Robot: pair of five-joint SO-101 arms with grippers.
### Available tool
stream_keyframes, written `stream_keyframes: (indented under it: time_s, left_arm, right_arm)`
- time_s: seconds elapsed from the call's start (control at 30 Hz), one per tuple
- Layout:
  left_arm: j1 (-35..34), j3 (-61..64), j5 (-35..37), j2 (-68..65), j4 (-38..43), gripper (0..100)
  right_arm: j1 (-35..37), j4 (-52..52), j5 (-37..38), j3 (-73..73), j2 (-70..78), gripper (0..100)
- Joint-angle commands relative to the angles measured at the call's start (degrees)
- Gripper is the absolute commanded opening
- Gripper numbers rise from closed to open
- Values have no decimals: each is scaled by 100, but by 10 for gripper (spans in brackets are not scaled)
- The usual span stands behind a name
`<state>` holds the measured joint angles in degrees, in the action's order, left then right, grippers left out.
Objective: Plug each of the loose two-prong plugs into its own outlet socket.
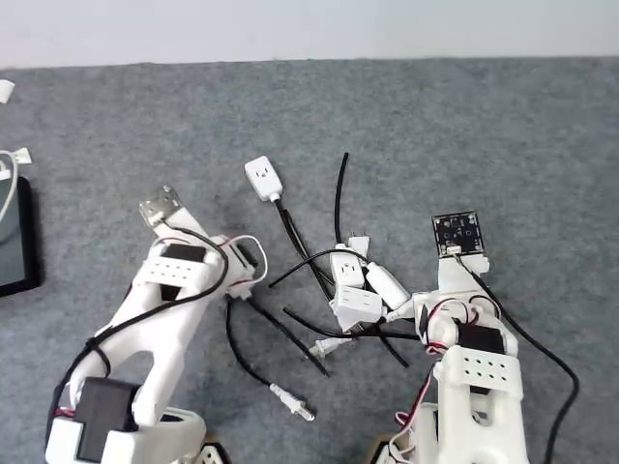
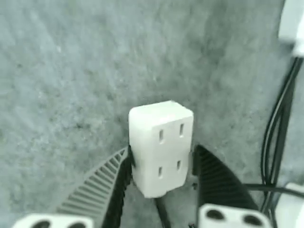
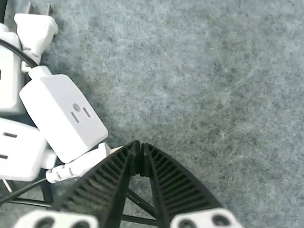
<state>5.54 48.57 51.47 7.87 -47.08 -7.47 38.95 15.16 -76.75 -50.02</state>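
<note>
My left hand [image 2: 161, 153] is part open at a white outlet block [image 2: 159, 126] on the table, not gripping it. Its slotted face is turned up toward the wrist camera, and its black cord runs back between the fingers. From above, I see that arm come up from the near left corner and bend in toward the middle, with the hand [image 1: 248, 263] low over the grey table [image 1: 464, 126]. My right arm stands at the near right with its wrist tipped down. The right hand [image 3: 139, 145] has its fingers pressed together with nothing between them, tips down at the table just right of the cluster of outlet blocks [image 1: 356, 306]. A loose plug [image 1: 358, 243] lies at the far edge of that cluster, prongs pointing away from me. Another plug [image 1: 292, 399] lies near the front between the two arms. A single outlet [image 1: 263, 179] sits farther back, left of centre, on its own black cord.
</note>
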Motion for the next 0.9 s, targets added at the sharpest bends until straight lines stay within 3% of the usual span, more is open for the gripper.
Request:
stream_keyframes:
  time_s: [0.0, 0.17, 0.4, 0.6, 0.87]
  left_arm:
    - [193, 13, -44, 26, 105, 229]
    - [176, 4, -44, -26, 105, 231]
    - [176, -699, -44, -1187, -62, 225]
    - [167, -1288, -255, -1442, -536, 9]
    - [448, -1024, -1152, -607, -862, 13]
  right_arm:
    - [48, -110, 62, 26, 22, 12]
    - [48, -110, 62, 26, 22, 12]
    - [48, -110, 62, 26, 22, 12]
    - [48, -119, 62, 26, 22, 12]
    - [48, -127, 62, 26, 22, 12]
